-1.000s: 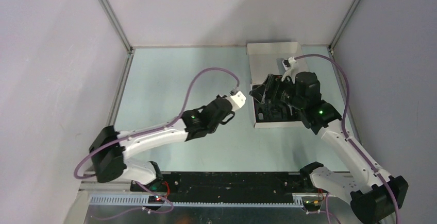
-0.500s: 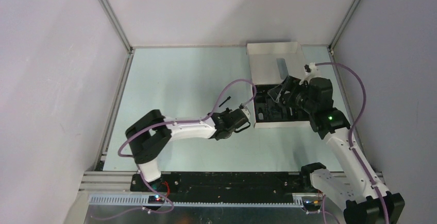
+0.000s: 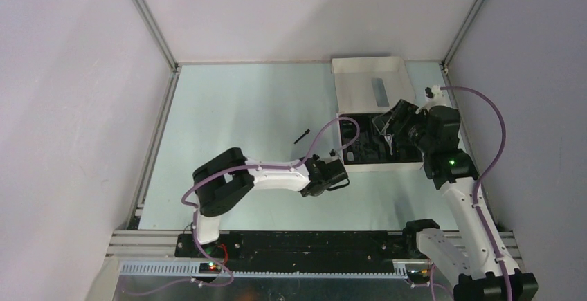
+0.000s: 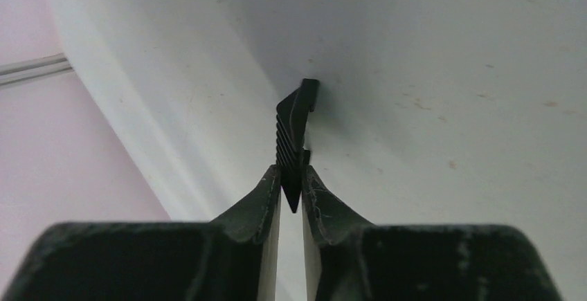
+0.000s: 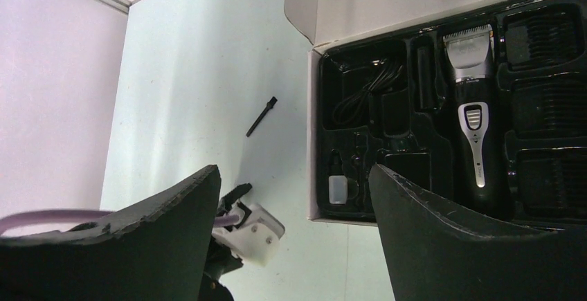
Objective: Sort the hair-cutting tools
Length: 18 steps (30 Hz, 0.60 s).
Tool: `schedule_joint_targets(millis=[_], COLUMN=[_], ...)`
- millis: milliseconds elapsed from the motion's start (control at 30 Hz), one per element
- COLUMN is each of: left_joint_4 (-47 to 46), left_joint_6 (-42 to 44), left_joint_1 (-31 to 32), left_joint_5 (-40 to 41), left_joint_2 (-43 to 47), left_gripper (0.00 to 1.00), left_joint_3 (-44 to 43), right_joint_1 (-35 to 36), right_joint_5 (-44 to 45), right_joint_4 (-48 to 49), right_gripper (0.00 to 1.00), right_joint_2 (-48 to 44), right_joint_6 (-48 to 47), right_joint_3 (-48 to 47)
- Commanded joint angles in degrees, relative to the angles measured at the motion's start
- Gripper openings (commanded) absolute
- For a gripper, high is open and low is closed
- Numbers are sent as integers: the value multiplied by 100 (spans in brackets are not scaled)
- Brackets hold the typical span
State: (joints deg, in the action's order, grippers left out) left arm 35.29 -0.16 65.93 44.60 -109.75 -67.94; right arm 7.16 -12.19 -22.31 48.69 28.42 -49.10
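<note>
Partly hidden, a comb attachment sits between the left gripper's opening fingers.

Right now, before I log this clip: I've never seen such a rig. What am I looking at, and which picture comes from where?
Two robot arms are bolted at the near edge of a table. One picture looks down from above; the other two come from a camera on each wrist. The left gripper is just opening at a small black ribbed piece. The right gripper hangs open above an open box whose black tray holds a hair clipper, a coiled cord and comb attachments. A thin black brush lies loose on the table.
</note>
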Motion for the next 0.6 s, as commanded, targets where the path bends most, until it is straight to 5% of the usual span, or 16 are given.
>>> schedule_joint_targets(millis=[0,567], left_joint_4=[308,480], left_joint_6=[-486,-764], left_joint_1=[168,155], left_joint_5=[-341,-1036], left_joint_2=[-51,764], left_gripper=[24,92], left_joint_3=[-187,-936], right_joint_1=[-100,-202], right_joint_5=[-105,-251], right_joint_4=[115,-68], right_gripper=[83,82], right_joint_2=[-87,-9], right_joint_6=[-61,-478], right_joint_3=[8,-309])
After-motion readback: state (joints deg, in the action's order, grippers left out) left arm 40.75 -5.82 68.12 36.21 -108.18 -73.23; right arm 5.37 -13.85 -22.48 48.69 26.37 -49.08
